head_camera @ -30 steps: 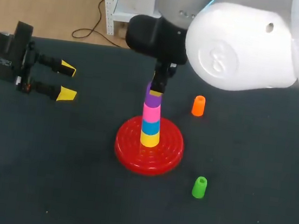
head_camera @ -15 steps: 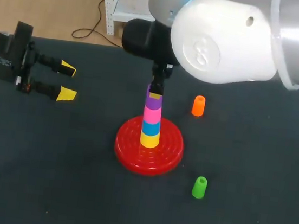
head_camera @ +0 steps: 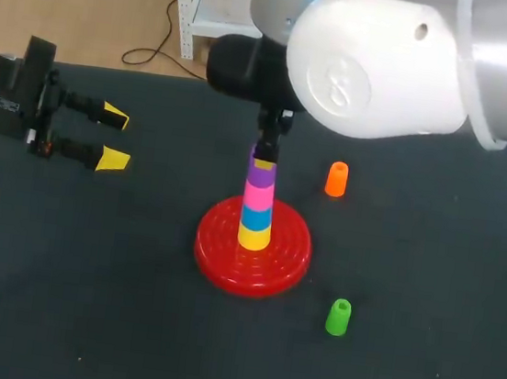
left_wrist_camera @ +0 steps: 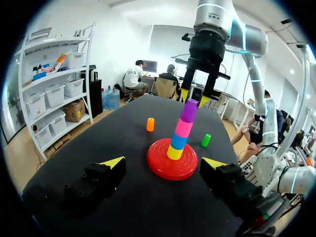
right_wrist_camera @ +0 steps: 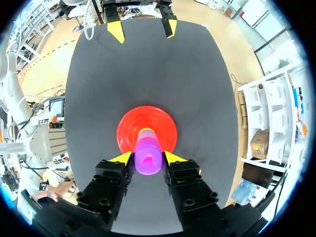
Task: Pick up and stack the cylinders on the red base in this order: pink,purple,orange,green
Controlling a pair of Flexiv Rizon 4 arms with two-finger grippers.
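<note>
- Dark surface (head_camera: 81, 316): pink cylinder (head_camera: 256, 193) is stacked, purple cylinder (head_camera: 259, 174) on it, held in right claw (right_wrist_camera: 146, 158).
- Orange cylinder (head_camera: 336, 178) and green cylinder (head_camera: 338, 317) wait beside that claw; left claw (head_camera: 114, 138) wide, empty.

This is a robotics lab, laid out for a manipulation trial. 2 robot arms share 1 table (head_camera: 81, 316) with a plain dark, matte top. The right arm (head_camera: 389, 67), a bulky white and grey machine with a black wrist, comes in over the middle. The left gripper (head_camera: 111, 140) is black, with 2 yellow-tipped fingers, and hangs above the table's left side. The things on the table are a simple test set. There is a round red base (head_camera: 218, 250) carrying a tower (head_camera: 257, 204) of 4 plastic cylinders, yellow, blue, pink and purple from the bottom up. 1 orange cylinder (head_camera: 336, 178) and 1 green cylinder (head_camera: 338, 317) stand loose on the surface near the base.
</note>
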